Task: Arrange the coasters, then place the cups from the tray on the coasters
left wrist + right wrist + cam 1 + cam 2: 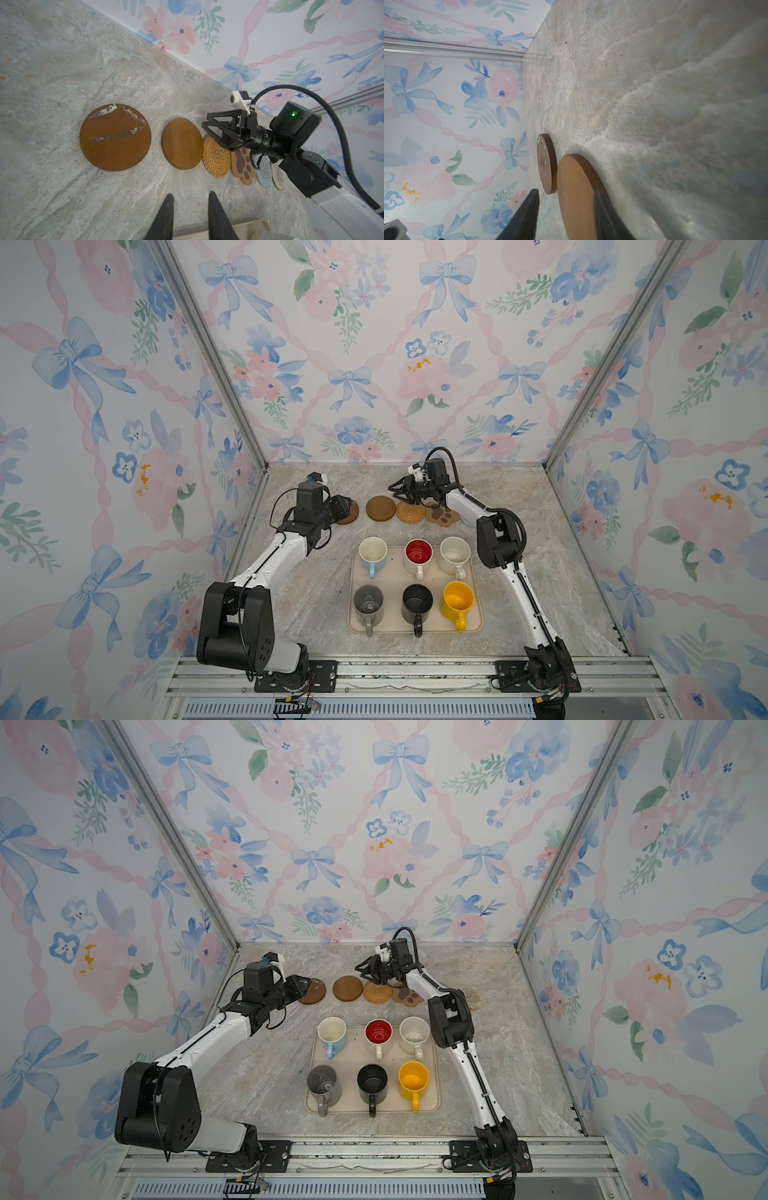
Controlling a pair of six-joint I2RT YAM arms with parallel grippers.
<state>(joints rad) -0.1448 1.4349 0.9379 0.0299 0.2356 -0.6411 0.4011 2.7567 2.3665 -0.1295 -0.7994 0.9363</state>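
Across both top views, a beige tray [392, 622] is seen on the near middle of the tabletop [316, 593]. Its far row carries the light blue cup [372, 553], red-lined cup [418, 556] and speckled cup [455, 553]. Its near row carries the grey cup [368, 603], black cup [417, 603] and yellow cup [458, 599]. All are upright.

Beyond the tray, a flat row is formed by the scratched brown disc [350, 515], plain brown disc [381, 509], woven round [410, 512] and paw mat [442, 515]. A cream round [472, 996] is shown in a top view beside the right arm [451, 1027]. The left gripper [347, 506] is positioned at the scratched brown disc. The right gripper [395, 489] is positioned above the woven round.

From the left wrist view, the left gripper [190, 194] is shown narrowly parted with nothing between its jaws, clear of both discs. A blue-grey round [264, 172] is seen between the paw mat and the cream round, partly covered by the right arm. The right gripper [204, 121] is shown partly spread and empty.

From the right wrist view, the right gripper [565, 191] is shown parted and holding nothing. Both discs are seen lying beyond it.
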